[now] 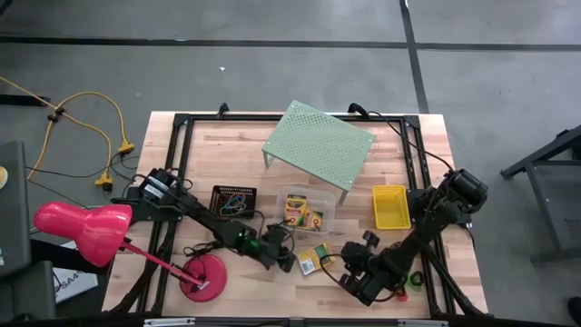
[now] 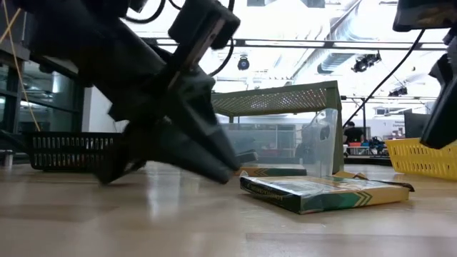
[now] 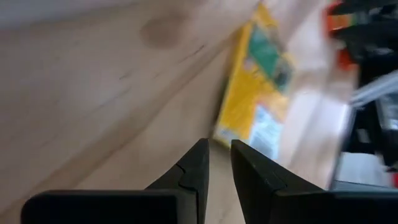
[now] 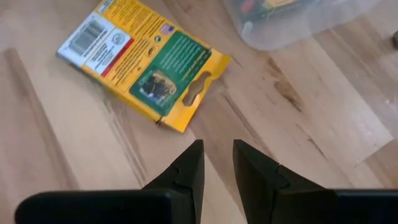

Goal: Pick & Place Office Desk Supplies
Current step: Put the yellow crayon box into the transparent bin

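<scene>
1. Left tool (image 1: 289,259) low over the table (image 1: 209,150), tips pointing at the loose card box; fingers (image 3: 198,165) a narrow slit apart, clamped on nothing.
2. Black mesh tray (image 1: 234,200) left of centre, holding thin coloured rubber bands (image 1: 236,203) in blue, yellow and green.
3. Clear tub (image 1: 305,211) at centre, just in front of the pale green perforated shelf (image 1: 320,143); inside it, two green-and-yellow card boxes (image 1: 296,211) side by side.
4. Loose card box (image 1: 310,261) flat on the bare wood just in front of the tub, between the two tools and touching neither. Yellow back with a white barcode panel, a red stripe, a dark green panel and a cut hang slot at one end, seen in the right wrist view (image 4: 144,62); small print too fine to read, no brand legible.
5. Right tool (image 1: 348,266) just beside that box on its other side, fingers (image 4: 189,165) slightly parted, empty.
6. Yellow basket (image 1: 390,207) near the right edge, well apart from the tub.
7. Small red and green rings (image 1: 406,289) at the front right by the right arm, too small to detail.
</scene>
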Robot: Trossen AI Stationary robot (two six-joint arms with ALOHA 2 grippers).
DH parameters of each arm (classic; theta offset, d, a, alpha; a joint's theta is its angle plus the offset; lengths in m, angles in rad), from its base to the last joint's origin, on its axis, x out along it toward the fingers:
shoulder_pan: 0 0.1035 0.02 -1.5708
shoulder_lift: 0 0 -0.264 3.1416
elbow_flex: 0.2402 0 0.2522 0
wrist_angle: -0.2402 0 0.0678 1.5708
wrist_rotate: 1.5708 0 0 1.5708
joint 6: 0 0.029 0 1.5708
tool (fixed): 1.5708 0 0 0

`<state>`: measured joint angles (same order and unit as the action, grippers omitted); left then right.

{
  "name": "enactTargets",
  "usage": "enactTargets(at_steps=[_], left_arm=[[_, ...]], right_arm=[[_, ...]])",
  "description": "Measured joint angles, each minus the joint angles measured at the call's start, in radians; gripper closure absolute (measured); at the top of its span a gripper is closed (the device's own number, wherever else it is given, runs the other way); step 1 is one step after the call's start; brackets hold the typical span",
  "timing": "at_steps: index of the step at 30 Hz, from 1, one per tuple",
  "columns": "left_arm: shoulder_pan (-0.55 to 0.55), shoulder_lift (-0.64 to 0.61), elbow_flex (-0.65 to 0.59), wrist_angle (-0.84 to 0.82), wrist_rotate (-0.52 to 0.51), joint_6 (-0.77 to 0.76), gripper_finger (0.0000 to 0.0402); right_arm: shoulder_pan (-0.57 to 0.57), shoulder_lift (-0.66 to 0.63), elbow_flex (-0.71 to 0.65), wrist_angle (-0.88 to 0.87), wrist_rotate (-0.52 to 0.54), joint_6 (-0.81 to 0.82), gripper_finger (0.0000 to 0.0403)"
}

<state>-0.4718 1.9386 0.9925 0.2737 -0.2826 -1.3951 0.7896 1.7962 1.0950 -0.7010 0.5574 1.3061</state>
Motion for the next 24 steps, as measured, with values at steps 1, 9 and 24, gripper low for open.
enactTargets(at_steps=[1,9,24], left_arm=[[-0.004,0.001,0.017,-0.047,-0.004,-0.020,0.0338],[-0.025,0.004,0.172,-0.267,-0.080,-0.047,0.0338],[-0.069,0.006,0.186,-0.271,-0.159,-0.102,0.0338]], right_arm=[[0.003,0.000,0.000,0.001,-0.004,-0.001,0.0330],[0.030,0.000,0.000,0.000,-0.007,-0.001,0.0330],[0.028,0.001,0.000,-0.015,0.095,0.003,0.0330]])
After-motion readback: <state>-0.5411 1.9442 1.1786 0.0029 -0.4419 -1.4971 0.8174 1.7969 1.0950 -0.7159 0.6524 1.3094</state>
